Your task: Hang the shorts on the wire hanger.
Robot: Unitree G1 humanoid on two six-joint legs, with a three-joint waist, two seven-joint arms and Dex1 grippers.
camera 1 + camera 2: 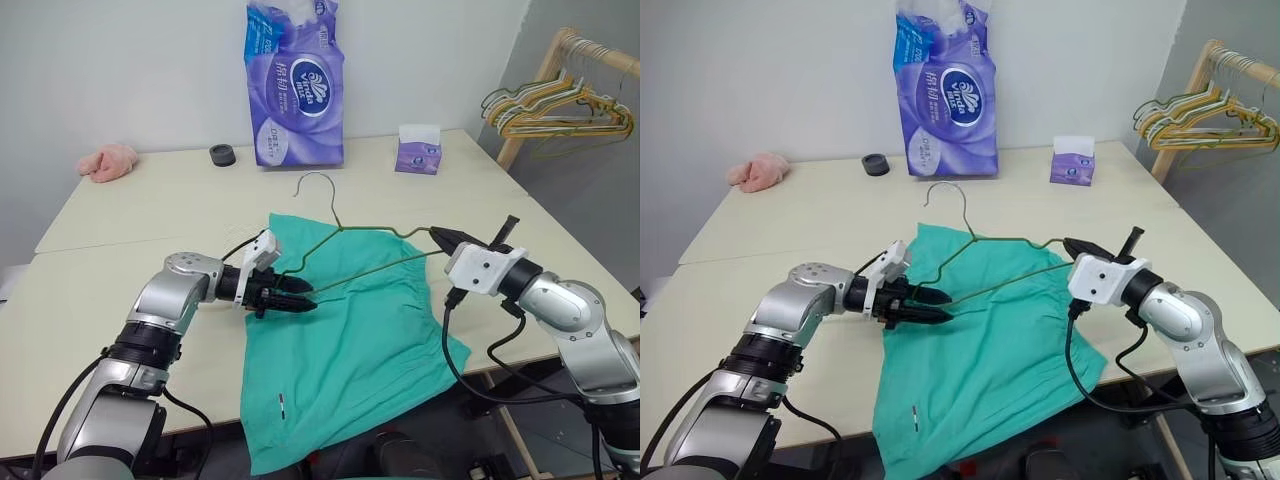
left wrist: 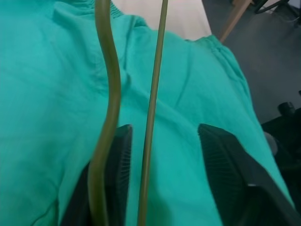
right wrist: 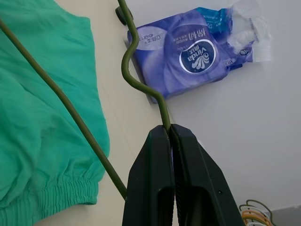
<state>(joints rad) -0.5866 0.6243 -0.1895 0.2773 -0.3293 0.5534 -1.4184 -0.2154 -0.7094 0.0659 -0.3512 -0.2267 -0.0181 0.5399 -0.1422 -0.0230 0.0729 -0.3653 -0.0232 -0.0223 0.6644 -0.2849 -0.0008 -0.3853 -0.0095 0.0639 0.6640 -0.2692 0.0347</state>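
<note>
Teal cloth: the shorts (image 1: 350,345) lie flat on the desk (image 1: 150,200), their lower part draped over its near edge, under and between the two end effectors.
Wire: the wire hanger (image 1: 360,250) is held above the shorts, hook pointing away toward the purple tissue pack (image 1: 295,80).
Right end effector (image 3: 169,134): clamped tight on one shoulder end of the hanger.
Left end effector (image 2: 162,141): part-way open at the hanger's other end, with one wire between its fingers (image 2: 117,160) and the cloth just beyond them (whether it grips anything I cannot tell).
Done: hanger lifted and brought over the shorts.
Left: no cloth passes through or over the wire yet, so the hanging itself seems still to come.
Edges: left edge just below the left end effector; side edge under the right one.
Open room: bare desk beyond the hook (the small tissue box (image 1: 418,150) sits well apart).
</note>
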